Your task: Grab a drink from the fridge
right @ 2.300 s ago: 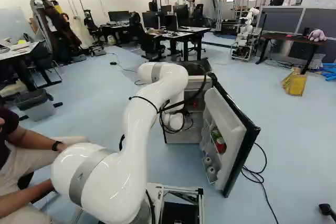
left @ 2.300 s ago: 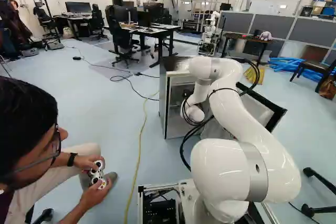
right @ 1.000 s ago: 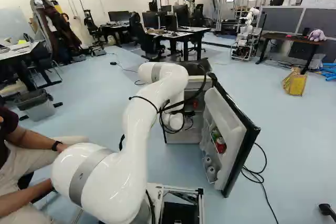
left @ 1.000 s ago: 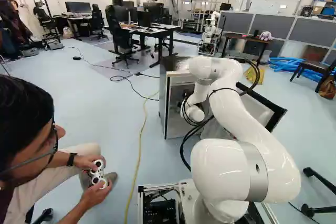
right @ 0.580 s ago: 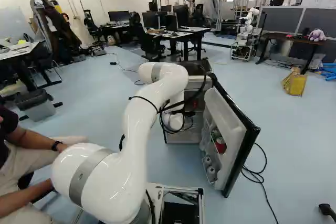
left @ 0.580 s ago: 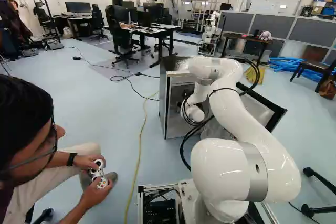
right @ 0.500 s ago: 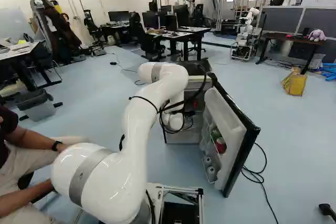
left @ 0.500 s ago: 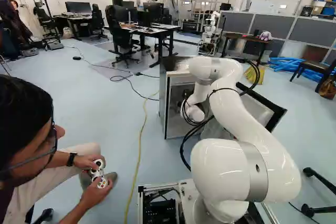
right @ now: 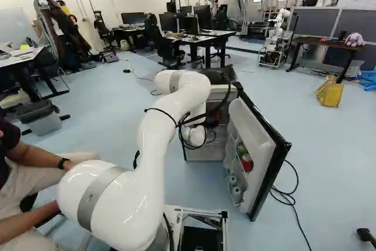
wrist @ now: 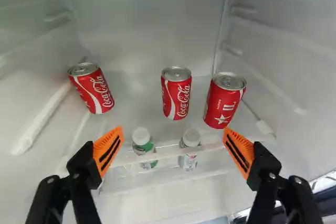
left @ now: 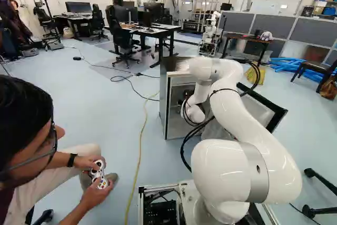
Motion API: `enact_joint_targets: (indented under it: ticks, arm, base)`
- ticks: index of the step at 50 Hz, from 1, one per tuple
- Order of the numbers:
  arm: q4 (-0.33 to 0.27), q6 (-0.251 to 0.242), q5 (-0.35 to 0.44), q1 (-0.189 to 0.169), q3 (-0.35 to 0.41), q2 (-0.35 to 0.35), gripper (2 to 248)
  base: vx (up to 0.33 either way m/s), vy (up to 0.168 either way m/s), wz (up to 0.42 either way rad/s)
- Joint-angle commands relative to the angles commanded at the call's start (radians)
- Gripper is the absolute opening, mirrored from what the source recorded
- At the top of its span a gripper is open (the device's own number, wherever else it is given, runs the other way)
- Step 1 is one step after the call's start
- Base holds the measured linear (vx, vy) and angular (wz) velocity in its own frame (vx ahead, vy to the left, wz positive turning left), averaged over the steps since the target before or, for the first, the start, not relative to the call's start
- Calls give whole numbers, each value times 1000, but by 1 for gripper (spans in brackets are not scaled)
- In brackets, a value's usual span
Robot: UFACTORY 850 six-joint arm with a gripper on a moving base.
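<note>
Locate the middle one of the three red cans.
In the wrist view, the middle red can stands inside the fridge, ahead of the open end effector, between the other two red cans.

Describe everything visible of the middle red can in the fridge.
The middle can is a red cylinder, seemingly metal, with white script, a white curving stripe and a silvery top. It stands upright inside the fridge, between two other red cans, closer to one than the other, with gaps on both sides. No dent shows. The open gripper points toward it without touching. Whether its top has been opened, I cannot tell.
</note>
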Motion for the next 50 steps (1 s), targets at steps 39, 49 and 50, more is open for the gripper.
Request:
enact_joint_targets:
  ticks: [39,49,50]
  arm:
    - [0,0,0,11,-139,-75,247]
    - [0,0,0,12,-158,-85,247]
    - [0,0,0,12,-158,-86,247]
  base:
    - [0,0,0]
    - [0,0,0]
    - [0,0,0]
